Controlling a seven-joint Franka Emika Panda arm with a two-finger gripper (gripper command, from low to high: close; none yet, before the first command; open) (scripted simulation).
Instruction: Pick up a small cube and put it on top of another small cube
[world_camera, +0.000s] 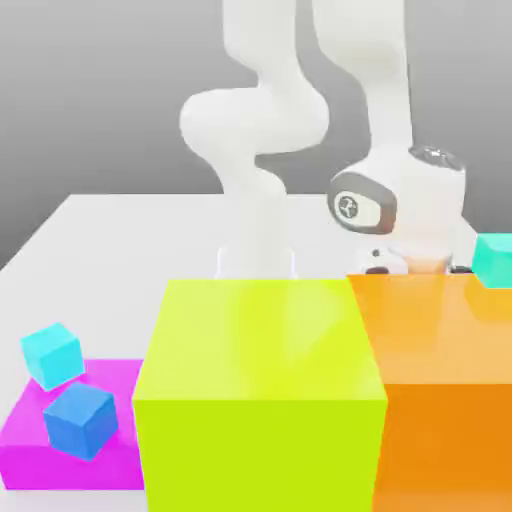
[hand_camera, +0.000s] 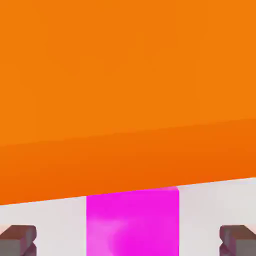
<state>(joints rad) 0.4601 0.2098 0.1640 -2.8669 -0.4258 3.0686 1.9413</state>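
Hand (hand_camera: 128, 240) fully open, holding nothing, straddling small cube (hand_camera: 132, 222) on bench (hand_camera: 210, 200) hard against orange block (hand_camera: 128, 90) — risk of clipping that wall on descent, or off-centre closure knocking cube askew.

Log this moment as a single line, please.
phase: reaching | fingers: open, astride small magenta cube | beside orange block | held: nothing

small cube (hand_camera: 132, 220) between fingertips (hand_camera: 20, 240), against block (hand_camera: 125, 90)
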